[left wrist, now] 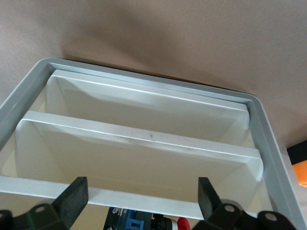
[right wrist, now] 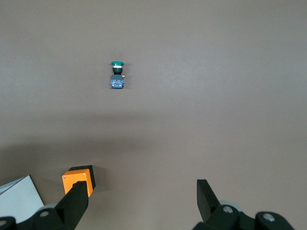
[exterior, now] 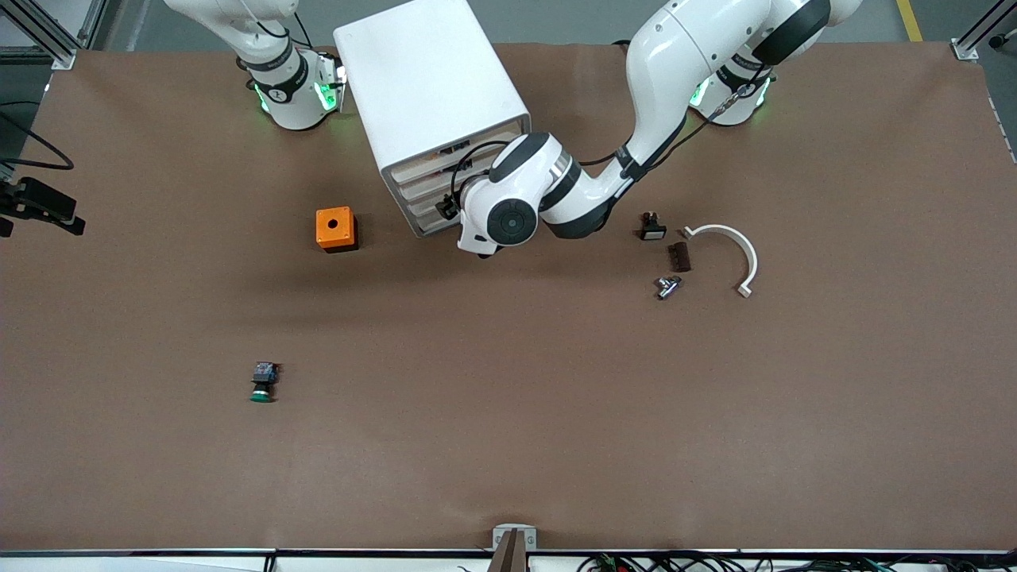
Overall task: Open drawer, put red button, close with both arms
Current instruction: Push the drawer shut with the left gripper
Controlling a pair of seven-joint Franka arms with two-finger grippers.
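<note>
Already inside the drawer (left wrist: pixel 144 201), the red button (left wrist: pixel 183 223) lies below the left gripper (left wrist: pixel 142 194), fingers wide; the right gripper (right wrist: pixel 142 199), also wide, waits above the table (right wrist: pixel 216 96), closing still ahead

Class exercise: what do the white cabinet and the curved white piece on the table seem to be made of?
Cabinet: probably smooth moulded plastic; its rounded corners and even white faces carry a soft sheen. Curved piece: likely rigid plastic too, a thin uniform white arc, though painted metal can't be excluded.
</note>
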